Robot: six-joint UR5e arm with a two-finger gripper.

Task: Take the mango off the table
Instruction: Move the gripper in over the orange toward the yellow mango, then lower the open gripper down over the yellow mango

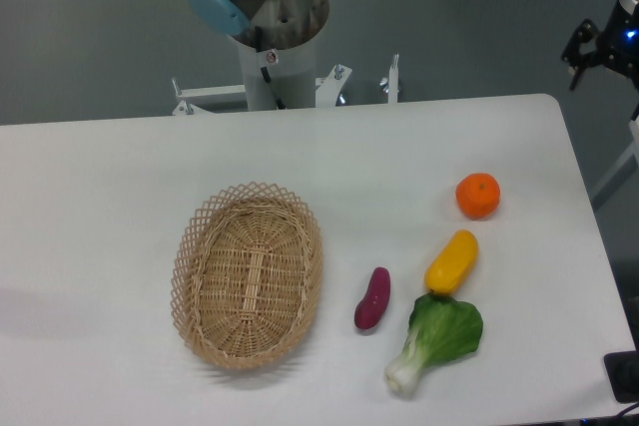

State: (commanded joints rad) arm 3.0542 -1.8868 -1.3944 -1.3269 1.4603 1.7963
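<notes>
Overhead, the fixed camera looks down on a white table (120, 177) with rounded corners, and my arm's base column (268, 7) stands behind its far edge; my end effector is only partly in view at the right edge, so I cannot tell whether its jaws are wide or narrow.

Starting at the left, that side of the table is bare. Left of centre sits an oval wicker basket (250, 274) with nothing in it. Right of the basket lies a small purple sweet potato (372, 298). Next comes a bok choy (436, 340), white stalk toward the near edge, leaves fanned upward. The mango (452, 261) lies just above those leaves, apparently touching them, tilted with its orange end low and left. Above and right of it, apart, is a round orange (477, 196).

My judgement: the mango looks smooth, firm and moderately light, likely slippery on its curved skin, so I would close across its narrow width at the middle, jaws square to its long axis.

Room is open on the mango's right, toward the table's right edge, and on its upper left; the bok choy crowds its lower end, so a straight descent from above seems safest.
</notes>
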